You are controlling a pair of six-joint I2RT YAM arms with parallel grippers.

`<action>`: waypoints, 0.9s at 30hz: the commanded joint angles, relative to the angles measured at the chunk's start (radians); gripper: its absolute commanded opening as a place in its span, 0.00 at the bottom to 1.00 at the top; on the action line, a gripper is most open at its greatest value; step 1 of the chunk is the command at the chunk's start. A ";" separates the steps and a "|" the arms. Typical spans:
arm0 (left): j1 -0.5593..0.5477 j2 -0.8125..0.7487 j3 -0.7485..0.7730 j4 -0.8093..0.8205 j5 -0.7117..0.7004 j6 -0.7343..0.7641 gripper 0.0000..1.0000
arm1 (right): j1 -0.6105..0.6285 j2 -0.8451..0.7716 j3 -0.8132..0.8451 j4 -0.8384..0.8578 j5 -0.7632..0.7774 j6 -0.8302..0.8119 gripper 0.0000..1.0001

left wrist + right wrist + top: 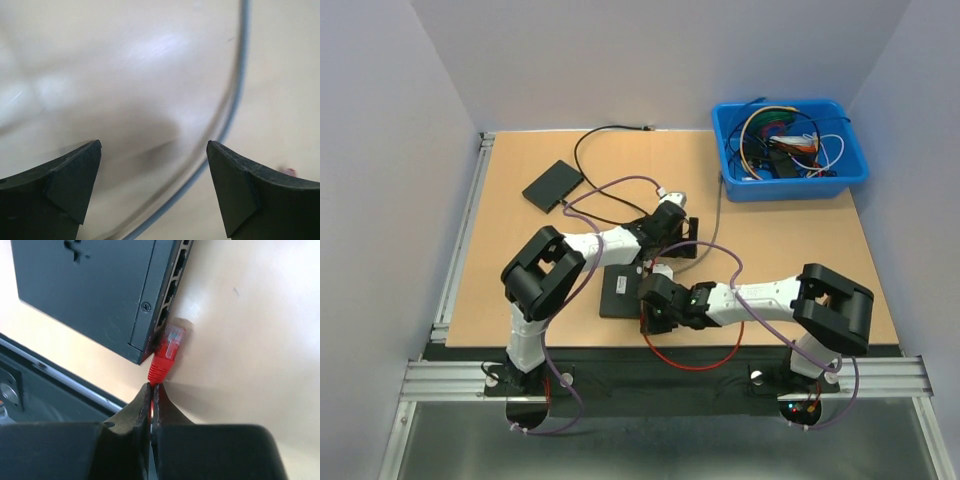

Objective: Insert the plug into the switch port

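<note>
Got the plug (169,347) parked right at the near corner of the switch (95,285). Clear tip touching or just beside the last port (159,335) in the row, tilted rather than lined up square. Not seated yet, going by the clear tip and the whole red boot showing outside the case.

So roughly: pickup done, trip over to the switch done, final line-up and push left to do. Probably needs straightening to the opening first, otherwise risks jamming on the edge of the case.

Pinched tight on the red cable (692,367) just behind the boot with the right gripper (151,390), fingers pressed flat together, only a sliver of red between them. Can't tell how firm that hold really is.

Over on the other side, left gripper (154,145) spread wide, holding nothing, hovering low over bare table (125,75) beside a curving grey cable (240,80). Seen from above, sitting just past the far side of the switch, close to the action but not touching the plug.

Further out, a second flat black box (552,185) far left and a blue bin (790,185) of tangled wires far right, both well apart from all this.
</note>
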 commanded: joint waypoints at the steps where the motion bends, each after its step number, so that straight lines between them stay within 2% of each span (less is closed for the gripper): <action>1: 0.045 0.042 0.158 0.033 0.177 0.065 0.98 | 0.002 0.049 0.037 0.090 0.083 -0.078 0.00; 8: 0.156 -0.124 0.130 -0.040 0.139 0.103 0.98 | -0.008 0.018 -0.061 0.087 0.106 -0.042 0.01; 12: 0.163 -0.259 0.055 -0.117 -0.016 0.076 0.98 | -0.008 -0.006 -0.113 0.076 0.109 -0.021 0.00; 18: 0.165 -0.475 -0.250 -0.146 -0.152 -0.046 0.99 | -0.008 -0.123 -0.127 -0.077 0.288 0.022 0.00; 22: 0.168 -0.534 -0.408 -0.079 -0.142 -0.093 0.99 | -0.011 -0.098 -0.069 -0.084 0.316 -0.035 0.01; 27: 0.182 -0.500 -0.509 -0.007 -0.116 -0.106 0.99 | -0.012 0.076 0.103 -0.082 0.302 -0.093 0.00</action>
